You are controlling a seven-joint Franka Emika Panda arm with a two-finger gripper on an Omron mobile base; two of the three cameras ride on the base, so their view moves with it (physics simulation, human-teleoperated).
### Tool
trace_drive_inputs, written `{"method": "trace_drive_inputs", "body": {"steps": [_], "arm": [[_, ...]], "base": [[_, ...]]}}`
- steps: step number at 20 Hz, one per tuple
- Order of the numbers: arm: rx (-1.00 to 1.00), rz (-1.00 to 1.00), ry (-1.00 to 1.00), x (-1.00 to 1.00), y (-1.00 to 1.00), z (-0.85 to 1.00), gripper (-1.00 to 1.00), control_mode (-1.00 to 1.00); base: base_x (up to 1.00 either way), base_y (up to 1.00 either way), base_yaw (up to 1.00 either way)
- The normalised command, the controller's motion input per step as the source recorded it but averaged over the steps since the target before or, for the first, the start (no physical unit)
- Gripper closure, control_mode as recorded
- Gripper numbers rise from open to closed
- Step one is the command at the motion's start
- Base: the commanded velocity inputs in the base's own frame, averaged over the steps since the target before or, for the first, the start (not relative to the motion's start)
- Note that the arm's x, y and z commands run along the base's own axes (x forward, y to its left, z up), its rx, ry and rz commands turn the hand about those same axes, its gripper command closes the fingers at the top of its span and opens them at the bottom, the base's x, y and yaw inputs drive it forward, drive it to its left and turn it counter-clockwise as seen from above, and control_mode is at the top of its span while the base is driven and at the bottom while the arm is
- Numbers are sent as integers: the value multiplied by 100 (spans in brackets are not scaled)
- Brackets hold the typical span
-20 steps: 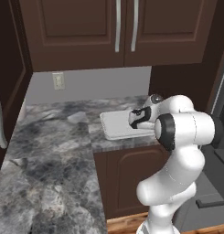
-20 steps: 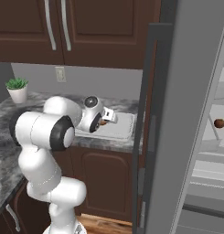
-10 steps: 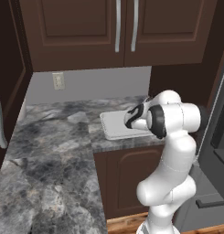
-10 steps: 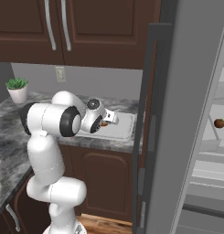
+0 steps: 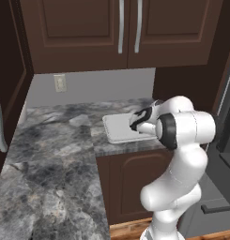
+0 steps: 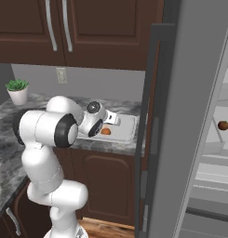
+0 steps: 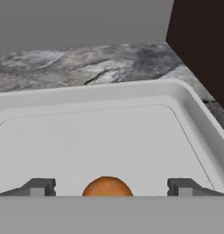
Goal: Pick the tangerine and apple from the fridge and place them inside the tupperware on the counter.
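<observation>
A small potted plant (image 6: 16, 91) in a white pot stands at the table's far left, near the grey back wall. A wall outlet (image 5: 59, 83) sits below dark brown upper cabinets (image 5: 121, 29) with two long silver handles (image 5: 129, 26).

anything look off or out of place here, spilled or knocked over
Nothing stands out. The tangerine sits in the tupperware, between the open gripper fingers. The tupperware lies flat on the counter, nothing spilled around it. The fridge door stands open with the apple on a shelf, as the job needs.
</observation>
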Motion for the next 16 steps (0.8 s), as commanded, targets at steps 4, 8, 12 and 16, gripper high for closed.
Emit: {"method": "trace_drive_inputs", "body": {"steps": [4, 8, 12, 16], "arm": [[0, 0, -8, -100, 0, 52, -100, -100], [0, 1, -5, -100, -3, 71, -100, -100], [1, 2, 2, -100, -10, 94, -100, -100], [2, 4, 12, -95, -15, 100, -100, -100]], "base": [[0, 0, 0], [0, 0, 0], [0, 0, 0], [0, 0, 0]]}}
